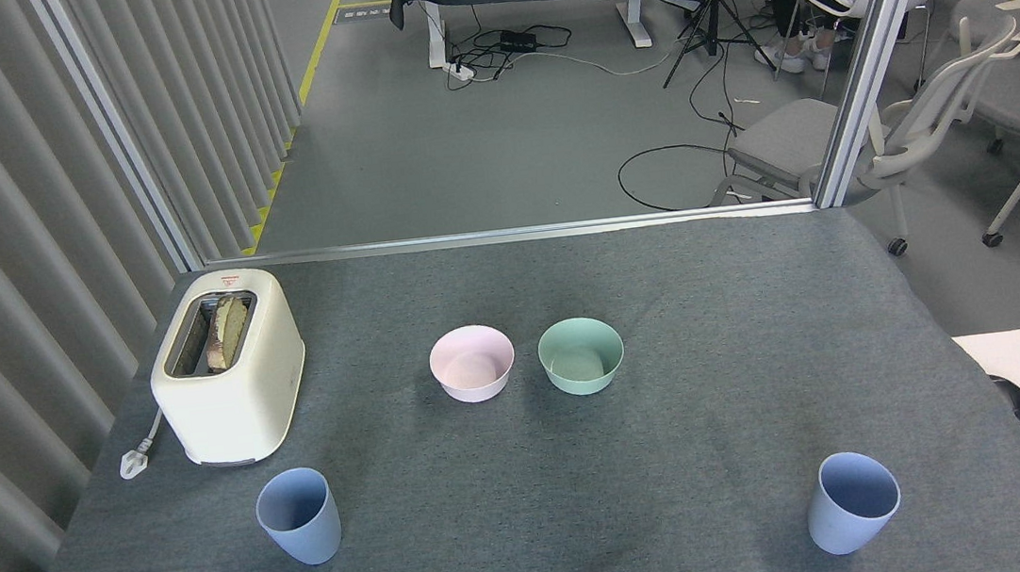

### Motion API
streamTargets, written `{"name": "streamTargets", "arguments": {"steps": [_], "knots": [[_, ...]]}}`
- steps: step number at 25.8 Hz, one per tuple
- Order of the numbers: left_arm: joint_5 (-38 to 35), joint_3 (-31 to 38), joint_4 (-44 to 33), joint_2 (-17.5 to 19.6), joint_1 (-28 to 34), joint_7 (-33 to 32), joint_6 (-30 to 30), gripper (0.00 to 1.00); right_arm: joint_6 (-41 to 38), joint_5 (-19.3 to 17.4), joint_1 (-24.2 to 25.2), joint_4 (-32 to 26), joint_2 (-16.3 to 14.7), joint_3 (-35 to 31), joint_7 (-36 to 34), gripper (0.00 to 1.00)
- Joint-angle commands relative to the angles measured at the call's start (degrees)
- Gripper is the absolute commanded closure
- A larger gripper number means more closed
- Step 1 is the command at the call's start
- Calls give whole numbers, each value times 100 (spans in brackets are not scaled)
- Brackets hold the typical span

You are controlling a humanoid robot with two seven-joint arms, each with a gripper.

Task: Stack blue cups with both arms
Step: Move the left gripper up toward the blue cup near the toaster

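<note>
Both blue cups upright, well apart: left cup (298,517) near-left by toaster (227,365), right cup (852,502) near-right. Arms, fingers out of view; state unknown. Risk: light cups tip if nudged on approach.

On the grey cloth-covered table (711,303), two upright pale-blue plastic tumblers stand well apart near the front, one left (299,517), one right (851,502). Behind them, mid-table, a pink plastic bowl (472,363) sits just left of a green plastic bowl (581,355). A cream two-slot toaster (228,365) stands far left, behind the left tumbler.

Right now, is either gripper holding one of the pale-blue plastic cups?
No. Neither gripper is in view; both pale-blue plastic cups stand free on the grey table.
</note>
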Motion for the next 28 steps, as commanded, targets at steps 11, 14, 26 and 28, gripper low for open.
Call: {"name": "streamTargets", "arguments": {"steps": [11, 14, 26, 28], "knots": [[18, -27, 61, -98, -133, 17, -436, 0, 35, -2, 5, 52, 0, 10, -1, 0], [9, -334, 158, -168, -344, -45, -357, 0, 44, -2, 5, 105, 0, 19, -1, 0], [-35, -369, 1432, -151, -1618, -458, 408, 0, 35, 24, 5, 184, 0, 1, -1, 0], [-44, -387, 1441, -160, -1636, -467, 381, 0, 44, 24, 5, 192, -9, 10, -1, 0]]}}
